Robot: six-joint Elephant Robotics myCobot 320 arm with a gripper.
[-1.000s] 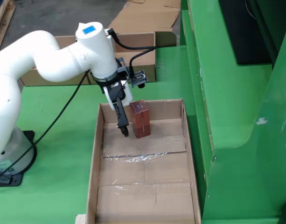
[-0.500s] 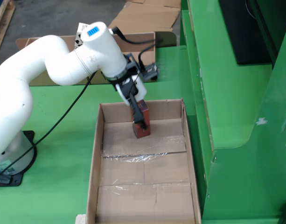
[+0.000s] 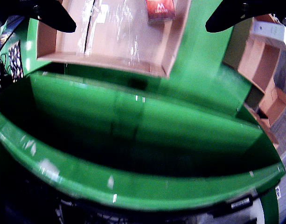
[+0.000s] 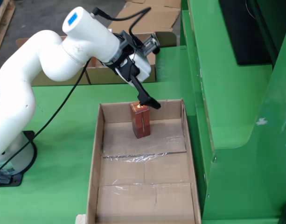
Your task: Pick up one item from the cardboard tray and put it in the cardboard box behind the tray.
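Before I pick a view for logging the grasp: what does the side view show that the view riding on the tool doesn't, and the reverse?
Side view only: the white arm, the whole tray, and the carton upright near its far wall with the tool just above it. Riding view: a green ledge filling the lower frame, and boxes at right, both in the side view too. Both: the tray, the carton and the tool's open black fingers.

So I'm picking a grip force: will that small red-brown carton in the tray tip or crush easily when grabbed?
The red-brown carton stands upright, taller than wide, on the cardboard tray, so a side nudge would probably topple it. It looks like thin printed card, likely light and dentable. Flat faces should suit the fingers, set apart above it.
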